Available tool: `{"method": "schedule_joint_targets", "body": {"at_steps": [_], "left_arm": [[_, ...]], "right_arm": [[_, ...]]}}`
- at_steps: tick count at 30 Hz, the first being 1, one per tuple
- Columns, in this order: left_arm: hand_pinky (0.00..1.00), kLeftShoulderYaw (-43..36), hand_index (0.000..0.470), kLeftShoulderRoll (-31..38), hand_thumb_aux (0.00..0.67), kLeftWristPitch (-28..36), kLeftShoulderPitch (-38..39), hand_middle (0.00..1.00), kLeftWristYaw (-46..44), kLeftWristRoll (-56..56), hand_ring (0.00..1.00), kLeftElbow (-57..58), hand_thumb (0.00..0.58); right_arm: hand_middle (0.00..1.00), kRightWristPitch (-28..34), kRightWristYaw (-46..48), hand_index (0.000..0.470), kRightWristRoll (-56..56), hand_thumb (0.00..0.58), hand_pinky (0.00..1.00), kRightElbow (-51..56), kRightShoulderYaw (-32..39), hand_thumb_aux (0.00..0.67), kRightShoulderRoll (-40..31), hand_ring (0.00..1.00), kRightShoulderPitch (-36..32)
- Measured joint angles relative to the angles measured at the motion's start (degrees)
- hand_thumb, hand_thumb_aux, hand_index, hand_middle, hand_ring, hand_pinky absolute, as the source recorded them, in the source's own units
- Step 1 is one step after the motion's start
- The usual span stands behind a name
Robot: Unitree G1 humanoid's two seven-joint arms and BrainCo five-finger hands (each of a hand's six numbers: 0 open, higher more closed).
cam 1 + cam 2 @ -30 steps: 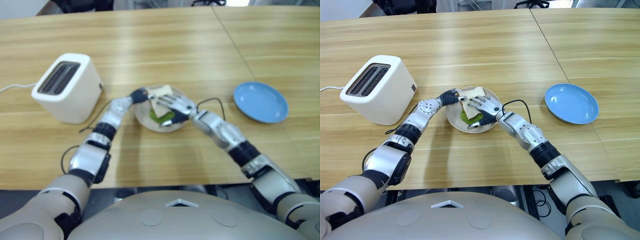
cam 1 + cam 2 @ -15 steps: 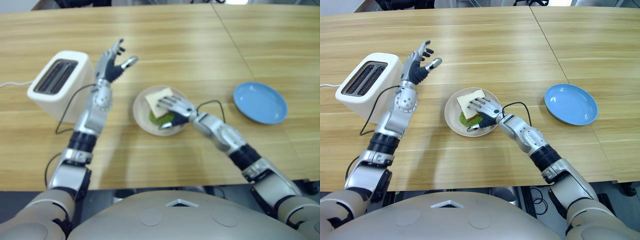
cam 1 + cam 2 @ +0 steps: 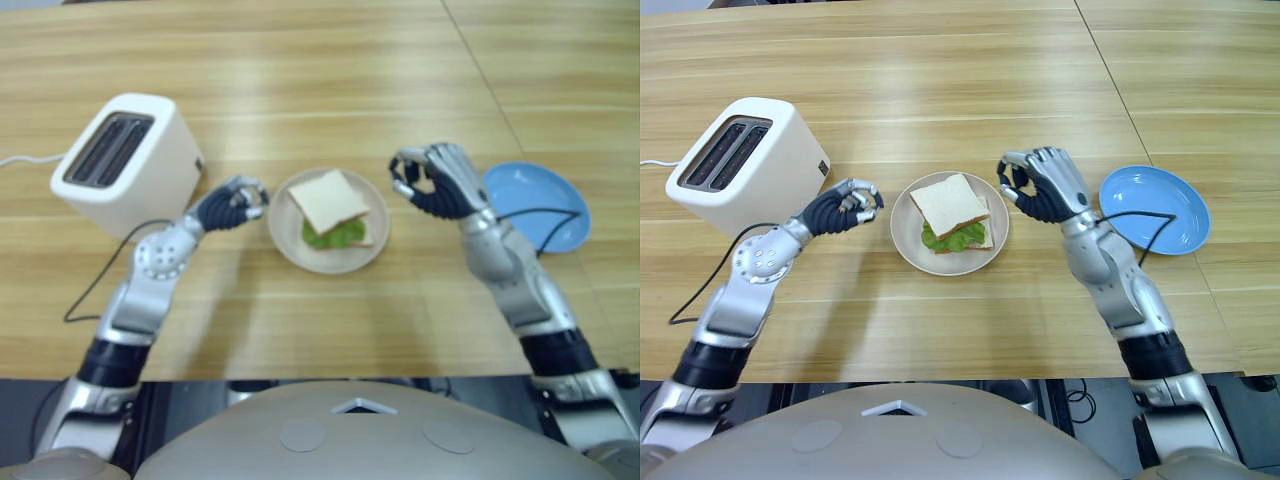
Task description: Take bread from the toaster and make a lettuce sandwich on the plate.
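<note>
The sandwich [image 3: 962, 222], bread [image 3: 948, 203] over lettuce [image 3: 943, 240], sits on the plate [image 3: 908, 238], between the curled, empty fingers of the left hand [image 3: 840, 209] and the right hand [image 3: 1045, 186]. The making seems finished; the next move probably needs only to rest both hands.

place: office or lab, unclear | cue: two wood-grain tables [image 3: 940, 60] pushed together
</note>
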Motion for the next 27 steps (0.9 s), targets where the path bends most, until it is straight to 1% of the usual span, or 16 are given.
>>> {"method": "schedule_joint_targets", "body": {"at_steps": [2, 4, 6, 8, 11, 15, 17, 19, 21, 27], "left_arm": [[1.0, 0.0, 0.46, 2.0, 0.67, 2.1, 2.3, 1.0, -2.6, -0.6, 1.0, -2.4, 0.58], [1.0, -0.8, 0.46, 6.4, 0.67, 4.1, 6.8, 1.0, -6.0, 0.0, 1.0, -5.1, 0.58], [1.0, -2.5, 0.46, 9.1, 0.67, 5.2, 10.0, 1.0, -8.4, 1.2, 1.0, -5.5, 0.58], [1.0, -4.9, 0.46, 9.4, 0.67, 5.9, 10.7, 1.0, -9.6, 2.6, 1.0, -5.7, 0.58], [1.0, -10.2, 0.46, 8.4, 0.67, 6.6, 9.4, 1.0, -10.4, 5.3, 1.0, -4.5, 0.58], [1.0, -15.8, 0.46, 3.8, 0.67, 8.0, 4.3, 1.0, -9.3, 9.6, 1.0, 2.8, 0.58], [1.0, -16.9, 0.46, 2.0, 0.67, 8.0, 2.1, 1.0, -8.5, 10.7, 1.0, 5.2, 0.58], [1.0, -17.5, 0.46, -1.6, 0.67, 8.0, -1.6, 1.0, -6.2, 11.8, 1.0, 9.8, 0.58], [1.0, -17.6, 0.46, -3.7, 0.67, 8.0, -3.9, 1.0, -4.3, 12.6, 1.0, 12.8, 0.58], [1.0, -17.0, 0.46, -11.8, 0.67, 6.4, -14.6, 1.0, 3.8, 13.8, 1.0, 27.8, 0.58]], "right_arm": [[1.0, 1.4, 3.4, 0.46, 0.8, 0.58, 1.0, -0.7, -0.3, 0.67, -1.7, 1.0, 2.2], [1.0, 3.1, 9.8, 0.46, 1.5, 0.58, 1.0, -1.1, 0.6, 0.67, -4.9, 1.0, 6.4], [1.0, 4.1, 15.7, 0.46, 1.4, 0.58, 1.0, -0.4, 3.6, 0.67, -7.0, 1.0, 9.7], [1.0, 4.4, 19.7, 0.46, 1.2, 0.58, 1.0, 0.5, 7.1, 0.67, -7.0, 1.0, 11.2], [1.0, 5.1, 23.8, 0.46, -0.2, 0.58, 1.0, 2.9, 12.3, 0.67, -5.1, 1.0, 10.9], [1.0, 5.4, 25.1, 0.46, -3.1, 0.58, 1.0, 6.5, 16.3, 0.67, -2.5, 1.0, 6.5], [1.0, 5.3, 24.9, 0.46, -3.7, 0.58, 1.0, 8.2, 17.3, 0.67, -1.6, 1.0, 4.5], [1.0, 5.0, 24.4, 0.46, -5.1, 0.58, 1.0, 11.7, 18.6, 0.67, 0.2, 1.0, 1.0], [1.0, 4.7, 23.4, 0.46, -5.7, 0.58, 1.0, 14.4, 19.5, 0.67, 1.2, 1.0, -1.4], [1.0, 3.3, 17.2, 0.46, -8.8, 0.58, 1.0, 29.4, 21.9, 0.67, 5.9, 1.0, -14.3]]}}
